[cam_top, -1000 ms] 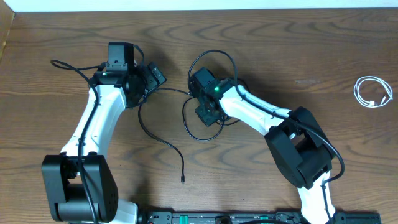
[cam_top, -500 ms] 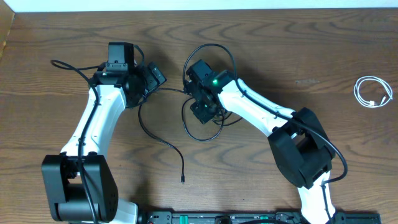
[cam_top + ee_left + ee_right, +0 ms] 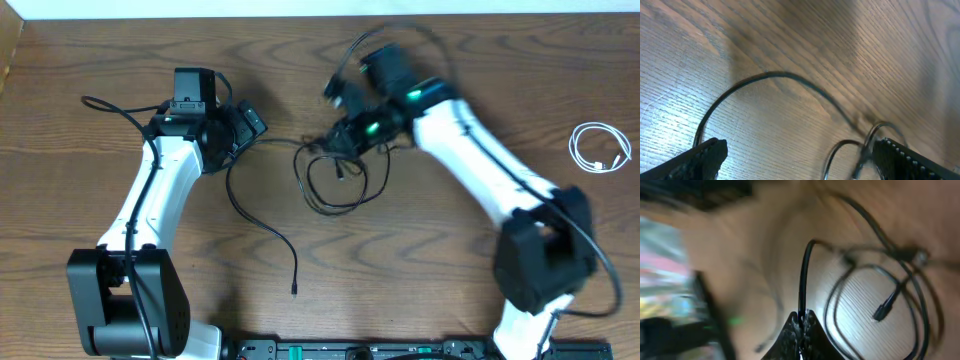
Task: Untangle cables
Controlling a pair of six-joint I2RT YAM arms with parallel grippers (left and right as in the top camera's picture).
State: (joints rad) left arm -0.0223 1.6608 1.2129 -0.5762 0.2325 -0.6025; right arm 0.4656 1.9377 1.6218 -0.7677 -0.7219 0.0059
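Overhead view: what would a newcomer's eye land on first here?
The loose tangle of black cables in the middle of the table stands out first, with the right gripper pinched shut on one black strand. At the far right a white cable lies coiled by itself. The left gripper stands wide open over another black strand.

My left arm (image 3: pixel 150 190) is white shell between black joints, with a boxy black shoulder block (image 3: pixel 125 300), a square black wrist housing (image 3: pixel 195 90) and a thin black cord along the white link. My right arm (image 3: pixel 480 160) is built alike, and green lights (image 3: pixel 410 95) glow near its wrist. My left fingers (image 3: pixel 705 155) are black, one seemingly tooth-edged, though the view is soft. My right fingertips (image 3: pixel 800 325) are dark and taper to a point.
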